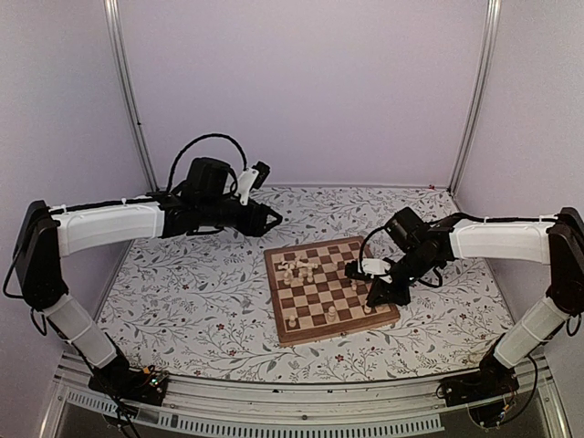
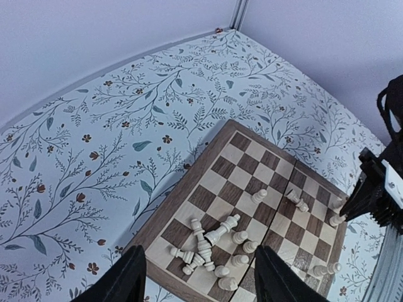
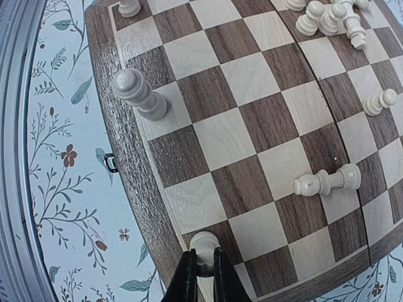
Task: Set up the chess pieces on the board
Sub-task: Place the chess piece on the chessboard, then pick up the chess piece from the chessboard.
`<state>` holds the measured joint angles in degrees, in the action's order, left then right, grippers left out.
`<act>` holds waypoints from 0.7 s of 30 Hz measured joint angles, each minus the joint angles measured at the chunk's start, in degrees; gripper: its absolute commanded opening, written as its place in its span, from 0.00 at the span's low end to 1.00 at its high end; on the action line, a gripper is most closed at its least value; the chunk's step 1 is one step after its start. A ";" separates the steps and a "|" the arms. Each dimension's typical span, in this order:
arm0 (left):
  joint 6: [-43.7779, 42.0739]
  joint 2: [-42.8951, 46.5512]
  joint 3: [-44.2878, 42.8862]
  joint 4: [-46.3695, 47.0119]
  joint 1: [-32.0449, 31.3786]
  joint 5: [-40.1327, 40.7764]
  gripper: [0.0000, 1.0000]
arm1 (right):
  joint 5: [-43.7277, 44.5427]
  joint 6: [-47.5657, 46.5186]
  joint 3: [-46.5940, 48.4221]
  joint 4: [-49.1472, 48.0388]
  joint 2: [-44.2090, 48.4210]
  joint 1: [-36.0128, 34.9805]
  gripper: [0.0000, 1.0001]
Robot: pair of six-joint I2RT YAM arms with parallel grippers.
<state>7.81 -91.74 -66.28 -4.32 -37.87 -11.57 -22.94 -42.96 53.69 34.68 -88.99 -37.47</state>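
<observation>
Sitting on the floral tabletop [image 1: 201, 292] between the arms, the board [image 1: 342, 274] carries chess pieces [image 1: 301, 269] heaped toward its far left; the right gripper [image 1: 376, 297] hangs at its right edge, the left gripper [image 1: 274, 219] is well apart, and plain pale walls close the space. From the left wrist, its fingers [image 2: 129, 280] spread wide, holding nothing, above the toppled heap. From the right wrist, fingers [image 3: 187, 277] pinch narrowly on a pale piece [image 3: 204, 242] near the board's corner. Turned wood, probably light, hard, slick and easily tipped, so best gripped at the narrow waist
</observation>
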 measured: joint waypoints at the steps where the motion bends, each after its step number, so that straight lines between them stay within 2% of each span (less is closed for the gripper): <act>1: 0.00 -0.11 -0.02 0.00 0.00 -0.02 0.61 | 0.02 0.00 0.00 0.02 0.00 0.00 0.07; 5: 0.00 -0.28 -0.02 -0.31 0.00 -0.02 0.61 | 0.04 -0.04 0.00 0.13 -0.02 0.00 0.24; 9: 0.00 -0.46 -0.22 -0.44 0.00 -0.26 0.61 | 0.15 -0.20 0.15 0.92 -0.02 -0.02 0.34; 13: 0.00 -0.85 -0.48 -0.70 0.02 -0.79 0.61 | 0.00 -0.17 2.54 2.58 0.13 0.00 0.37; 21: 0.00 -0.87 -0.81 -0.94 0.02 -1.55 0.61 | 0.07 -1.68 10.27 2.21 -0.55 1.88 0.36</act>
<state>7.81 -92.62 -67.09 -5.26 -37.85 -13.13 -22.87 -44.64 63.96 36.88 -89.54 -35.59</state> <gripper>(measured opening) 0.608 0.364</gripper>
